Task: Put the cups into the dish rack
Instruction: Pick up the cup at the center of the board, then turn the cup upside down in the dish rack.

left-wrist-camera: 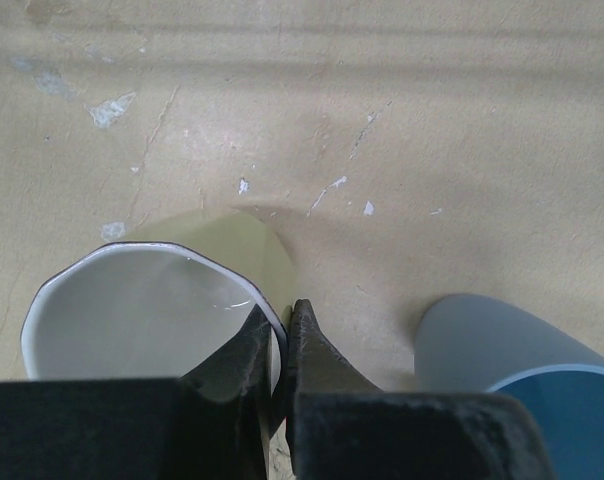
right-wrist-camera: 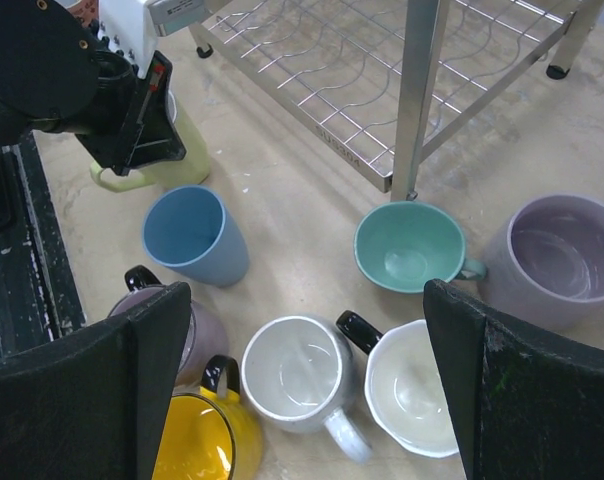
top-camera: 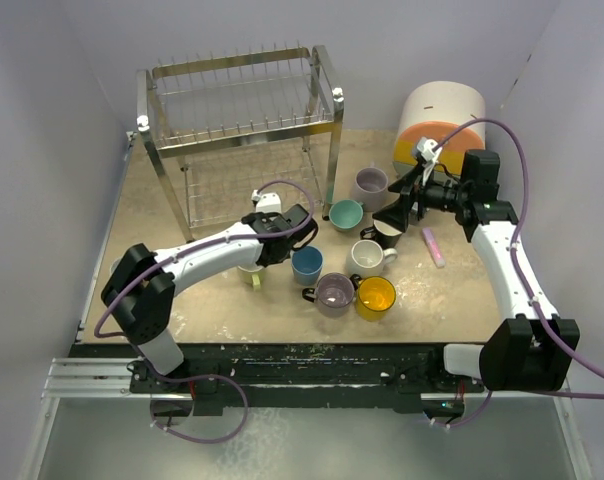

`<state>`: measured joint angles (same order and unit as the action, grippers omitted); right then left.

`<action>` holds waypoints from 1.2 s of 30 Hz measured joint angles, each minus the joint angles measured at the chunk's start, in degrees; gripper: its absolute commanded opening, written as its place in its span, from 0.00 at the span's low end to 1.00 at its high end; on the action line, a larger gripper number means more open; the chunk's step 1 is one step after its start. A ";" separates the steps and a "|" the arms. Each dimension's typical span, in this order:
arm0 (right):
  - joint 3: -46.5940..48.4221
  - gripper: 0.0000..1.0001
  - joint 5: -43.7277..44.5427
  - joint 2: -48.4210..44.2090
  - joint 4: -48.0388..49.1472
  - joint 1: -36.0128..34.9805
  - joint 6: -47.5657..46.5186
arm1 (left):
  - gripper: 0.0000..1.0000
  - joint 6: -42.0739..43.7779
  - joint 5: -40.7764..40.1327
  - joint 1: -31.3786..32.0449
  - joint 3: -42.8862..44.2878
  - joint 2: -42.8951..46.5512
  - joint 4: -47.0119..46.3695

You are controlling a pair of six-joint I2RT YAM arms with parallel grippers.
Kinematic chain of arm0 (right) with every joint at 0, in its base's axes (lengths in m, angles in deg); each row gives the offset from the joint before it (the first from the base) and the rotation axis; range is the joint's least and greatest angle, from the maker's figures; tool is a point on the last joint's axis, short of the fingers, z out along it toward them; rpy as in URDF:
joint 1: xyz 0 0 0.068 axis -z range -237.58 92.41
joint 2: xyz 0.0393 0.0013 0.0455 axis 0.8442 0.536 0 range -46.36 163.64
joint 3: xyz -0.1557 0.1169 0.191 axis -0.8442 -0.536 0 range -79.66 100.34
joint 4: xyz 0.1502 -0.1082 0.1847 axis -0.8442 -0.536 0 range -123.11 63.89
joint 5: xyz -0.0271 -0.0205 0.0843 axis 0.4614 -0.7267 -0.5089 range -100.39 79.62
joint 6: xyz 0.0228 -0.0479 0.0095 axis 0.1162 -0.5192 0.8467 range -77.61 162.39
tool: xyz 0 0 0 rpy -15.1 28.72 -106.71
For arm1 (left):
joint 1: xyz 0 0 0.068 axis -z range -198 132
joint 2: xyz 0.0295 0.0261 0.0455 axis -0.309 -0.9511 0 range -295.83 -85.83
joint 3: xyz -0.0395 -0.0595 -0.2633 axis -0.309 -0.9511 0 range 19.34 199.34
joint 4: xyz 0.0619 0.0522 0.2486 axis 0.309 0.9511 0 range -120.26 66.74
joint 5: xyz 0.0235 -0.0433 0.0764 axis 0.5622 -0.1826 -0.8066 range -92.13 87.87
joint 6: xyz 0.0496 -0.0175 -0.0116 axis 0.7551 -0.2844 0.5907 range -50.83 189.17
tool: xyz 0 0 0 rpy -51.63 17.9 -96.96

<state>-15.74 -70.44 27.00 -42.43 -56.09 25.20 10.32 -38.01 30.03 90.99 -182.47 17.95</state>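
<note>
The chrome dish rack (top-camera: 237,130) stands at the back left, and its lower grid shows in the right wrist view (right-wrist-camera: 382,70). My left gripper (left-wrist-camera: 282,315) is shut on the rim of a cream mug (left-wrist-camera: 142,310), one finger inside and one outside; the mug sits low in front of the rack (top-camera: 250,272). A blue cup (left-wrist-camera: 522,360) stands just right of it. My right gripper (right-wrist-camera: 307,290) is open and empty above a white mug (right-wrist-camera: 302,370) and a black mug with a white inside (right-wrist-camera: 412,385). Teal (right-wrist-camera: 410,245), lilac (right-wrist-camera: 562,255), yellow (right-wrist-camera: 197,440) and mauve (top-camera: 334,293) mugs stand around them.
A round white-orange-yellow object (top-camera: 440,120) stands at the back right behind the right arm. A small flat pink bar (top-camera: 434,246) lies right of the mugs. The rack's front right leg (right-wrist-camera: 422,100) stands just left of the teal mug.
</note>
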 measured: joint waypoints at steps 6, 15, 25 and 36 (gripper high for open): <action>-0.52 1.00 -1.20 0.00 0.59 -0.50 0.94 | 0.00 0.46 0.31 0.00 -2.40 2.99 -0.55; -1.44 1.00 -3.08 0.00 2.67 -1.25 2.32 | 0.00 4.42 1.38 0.00 -5.29 15.17 -1.05; -2.93 1.00 -6.47 0.00 6.54 -2.45 5.51 | 0.00 13.40 12.26 0.00 -14.14 34.80 -13.86; -6.08 1.00 -10.51 -0.04 13.97 -3.10 12.17 | 0.00 18.01 26.64 0.00 -21.18 41.31 -38.23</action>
<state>-21.81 -80.95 26.96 -28.46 -59.19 37.38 28.33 -11.37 30.03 69.82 -141.16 -20.28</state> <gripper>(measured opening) 0.998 0.052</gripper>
